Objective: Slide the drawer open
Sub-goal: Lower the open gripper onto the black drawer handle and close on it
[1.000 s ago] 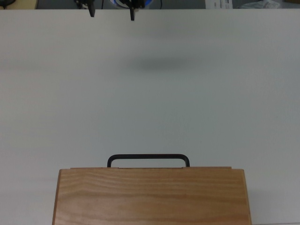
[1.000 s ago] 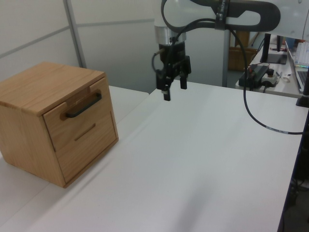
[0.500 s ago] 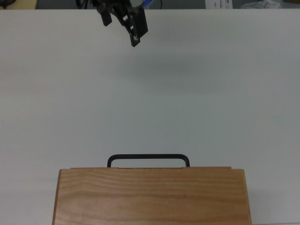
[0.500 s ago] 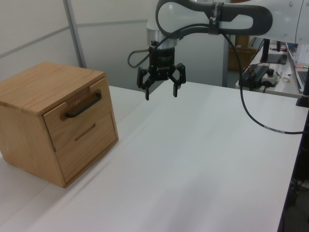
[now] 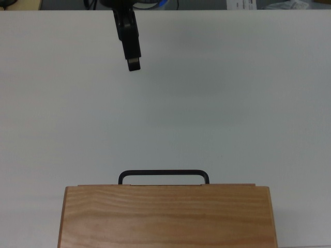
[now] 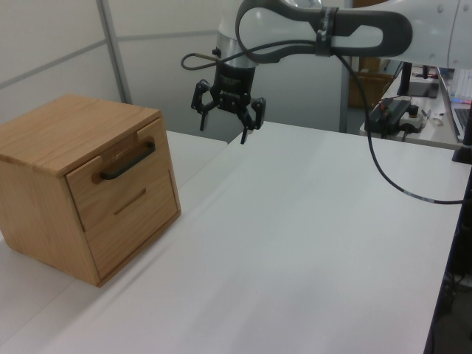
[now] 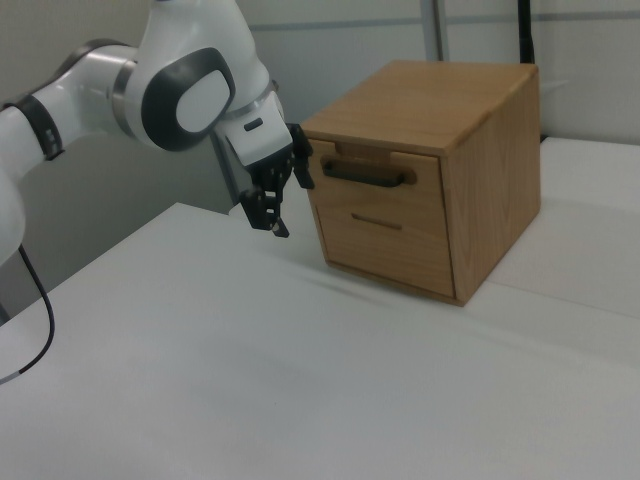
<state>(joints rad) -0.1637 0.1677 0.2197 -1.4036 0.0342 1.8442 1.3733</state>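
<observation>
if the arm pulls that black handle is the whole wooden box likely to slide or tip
The cabinet sits loose on a smooth white table, so it may well slide toward the gripper. Tipping seems less likely: it looks squat and broad-based, though the handle sits high, on the top drawer.

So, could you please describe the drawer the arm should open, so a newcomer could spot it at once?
Find the wooden cabinet on the white table. The drawer is its upper front panel, just under the top. Unlike the plain panel below, it carries a thin black bar handle.
</observation>
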